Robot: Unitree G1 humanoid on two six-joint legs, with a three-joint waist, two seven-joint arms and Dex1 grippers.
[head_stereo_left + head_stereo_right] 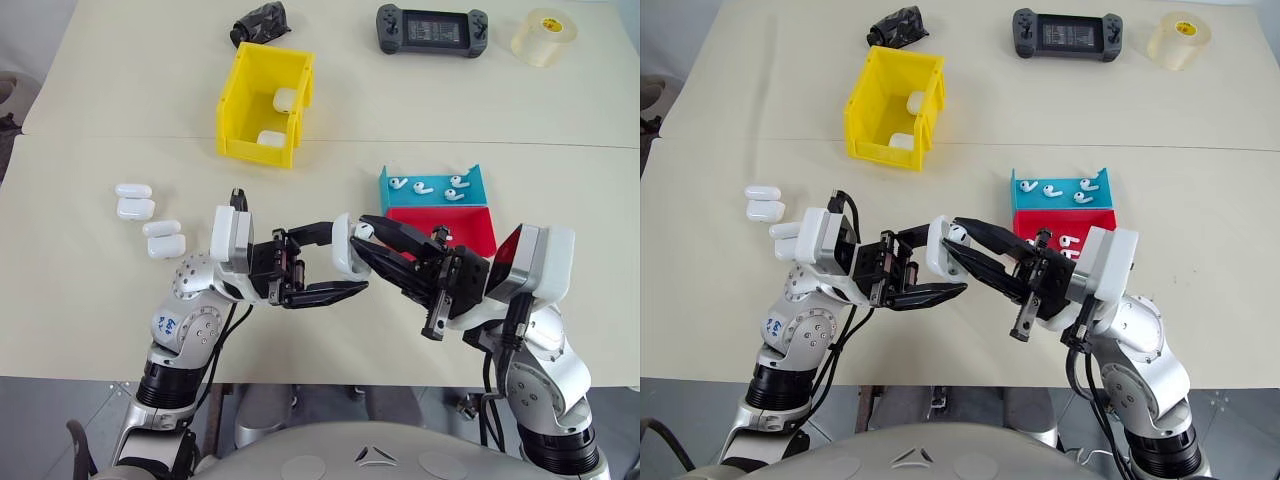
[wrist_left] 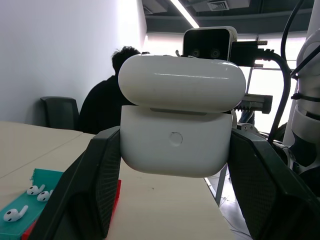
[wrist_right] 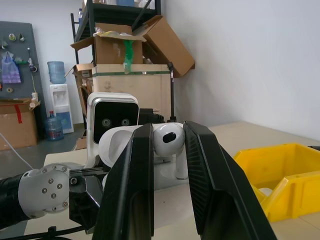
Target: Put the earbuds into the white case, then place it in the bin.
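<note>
**Earbud pinched at the open case, above the near table edge**

Held up over the near part of the beige tabletop [image 1: 90, 300]: a small glossy white rounded charging case [image 1: 343, 245], lid hinged open, clamped across its body by the left gripper [image 1: 340, 262] with one black finger on each side. Long axis of the case running between those two fingers, lid [image 2: 182, 82] tilted back over the body. Meeting it from the opposite side, the right gripper [image 1: 372, 240], closed on a tiny glossy white stemmed earbud [image 3: 167, 138], bulb nipped between the finger pads, stem pointing away from the wrist toward the case's opening. Earbud right at the case; seated or not, cannot tell.

Just behind the right gripper, a small red plastic tray [image 1: 470, 225], and touching its far side a small teal-blue tray [image 1: 470, 178] with four more loose white earbuds [image 1: 425, 187]. To the left, two open white cases [image 1: 148, 215] on the table. Farther back, a bright yellow plastic bin [image 1: 240, 100] with tall walls, two white cases inside [image 1: 278, 118]. At the far edge, a crumpled black cloth [image 1: 260, 22], a dark handheld game console [image 1: 432, 29], a roll of clear tape [image 1: 544, 37].

Beyond the table, in the wrist views: white walls, a seated person [image 2: 107, 95] with back turned, cardboard boxes [image 3: 135, 60] on shelving, a water dispenser [image 3: 59, 100].
</note>
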